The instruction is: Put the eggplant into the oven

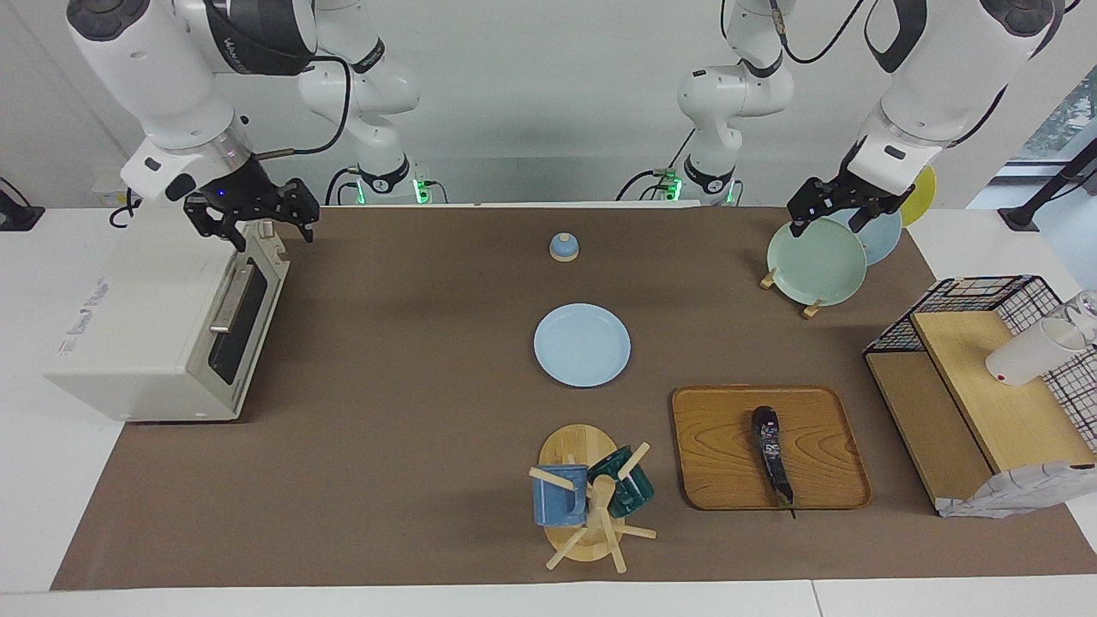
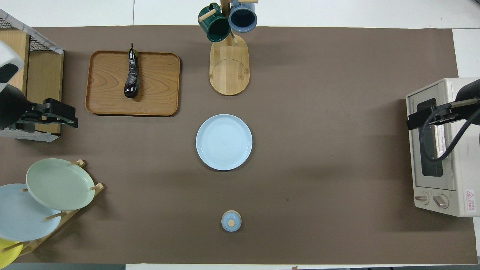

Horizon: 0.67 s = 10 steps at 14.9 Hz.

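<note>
The eggplant point(image 1: 772, 454) lies on the wooden tray point(image 1: 711, 446) toward the left arm's end of the table, well apart from the oven point(image 1: 163, 334) at the right arm's end, whose door looks shut. Left gripper point(image 1: 836, 204) hangs near the plate rack point(image 1: 814, 261), jaws wide and empty. Right gripper point(image 1: 248, 218) is over the oven's top edge, also wide and empty. I'd guess the eggplant is light, a bit soft, and its glossy skin slippery, so grab it across the fat middle, not the thin stem end.
</note>
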{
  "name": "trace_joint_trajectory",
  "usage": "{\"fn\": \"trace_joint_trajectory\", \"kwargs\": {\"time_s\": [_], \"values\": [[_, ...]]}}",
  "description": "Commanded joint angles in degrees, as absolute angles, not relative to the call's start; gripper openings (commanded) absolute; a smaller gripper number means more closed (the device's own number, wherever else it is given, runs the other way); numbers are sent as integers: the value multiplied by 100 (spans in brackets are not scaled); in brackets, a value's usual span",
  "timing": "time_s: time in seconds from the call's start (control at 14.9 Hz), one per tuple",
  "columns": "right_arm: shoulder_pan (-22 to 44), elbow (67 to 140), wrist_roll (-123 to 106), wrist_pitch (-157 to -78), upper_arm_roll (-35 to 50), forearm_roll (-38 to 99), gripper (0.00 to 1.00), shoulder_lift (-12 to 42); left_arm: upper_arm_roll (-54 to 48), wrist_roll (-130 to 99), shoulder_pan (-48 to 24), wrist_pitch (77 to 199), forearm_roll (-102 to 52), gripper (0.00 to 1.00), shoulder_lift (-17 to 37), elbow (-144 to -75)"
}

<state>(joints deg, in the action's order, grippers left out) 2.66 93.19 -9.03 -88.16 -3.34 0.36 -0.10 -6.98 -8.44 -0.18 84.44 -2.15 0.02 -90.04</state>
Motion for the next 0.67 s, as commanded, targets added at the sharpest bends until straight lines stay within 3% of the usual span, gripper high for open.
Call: {"fn": "trace_joint_trajectory", "kwargs": {"time_s": [0.0,0.6], "values": [[272,9404,-782,-8859,-325,-44,100,-62,-712,-721,88,8481,-316,100,-35,-9035],[272,9404,-782,-8859,-334,-44,100,-62,-712,-730,176,8718,-325,100,-132,-9246]]}}
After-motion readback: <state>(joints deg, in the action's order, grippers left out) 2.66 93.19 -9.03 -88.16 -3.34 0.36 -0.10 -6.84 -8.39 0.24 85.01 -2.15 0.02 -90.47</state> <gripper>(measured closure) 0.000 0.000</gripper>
